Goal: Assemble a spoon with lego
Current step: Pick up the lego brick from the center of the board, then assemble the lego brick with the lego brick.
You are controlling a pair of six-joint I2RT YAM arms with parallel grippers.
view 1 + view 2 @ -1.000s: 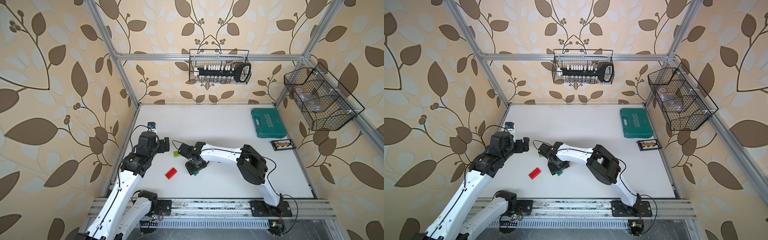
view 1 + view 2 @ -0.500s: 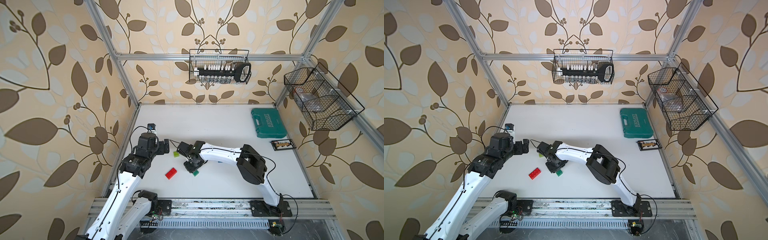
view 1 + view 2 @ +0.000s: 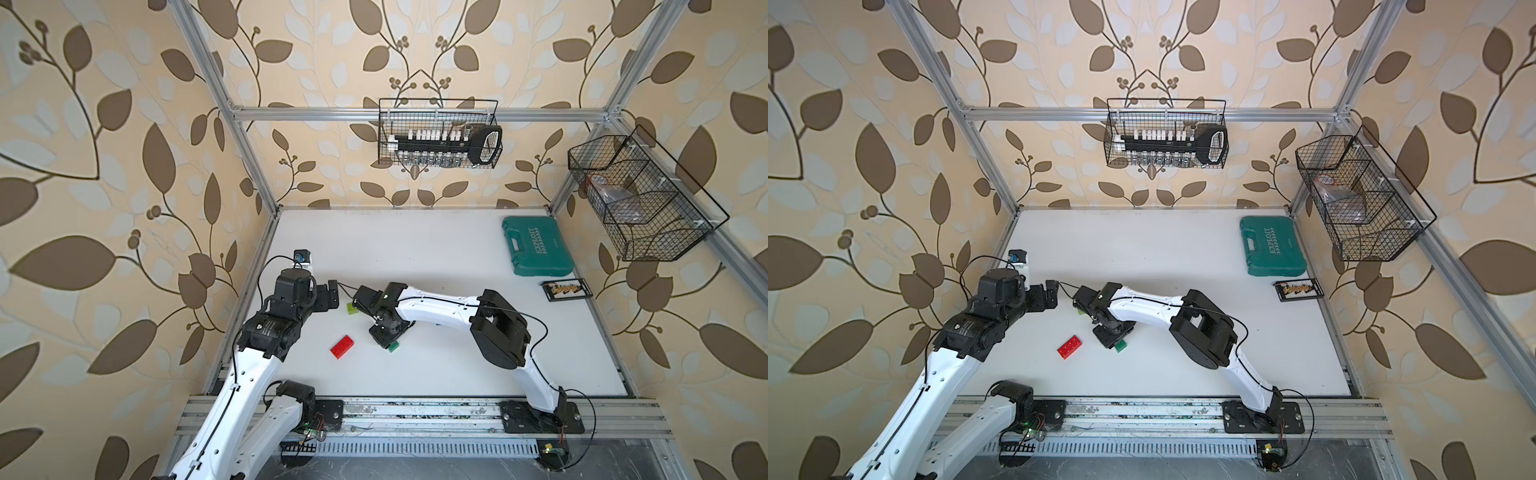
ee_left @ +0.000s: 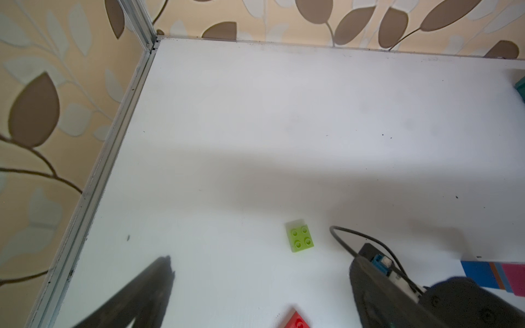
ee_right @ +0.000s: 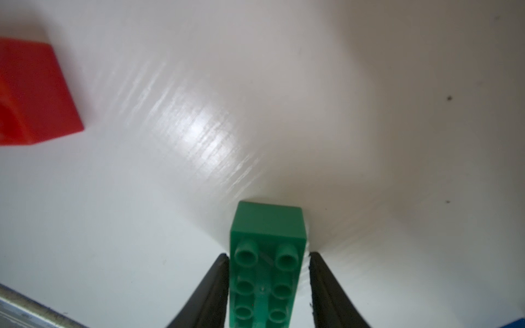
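Right pincer (image 5: 268, 255) straddles the green brick (image 5: 268, 224) narrowly, grip unclear, likely to lift it for stacking; left pincer (image 3: 332, 296) gapes wide.

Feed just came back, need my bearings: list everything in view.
green studded plastic brick: one, green, white table, front centre
red studded plastic brick: one, red, table, nearby
lime square studded brick: one, lime, table, left of centre
blue, orange, pink bricks: count unclear, mostly hidden by right arm
teal plastic tool case: one, teal, table's far right
black tray: one, black, beside case
wire baskets: two, black, back and right walls
left gripper: black, open, empty
right gripper: black, open, straddling green brick
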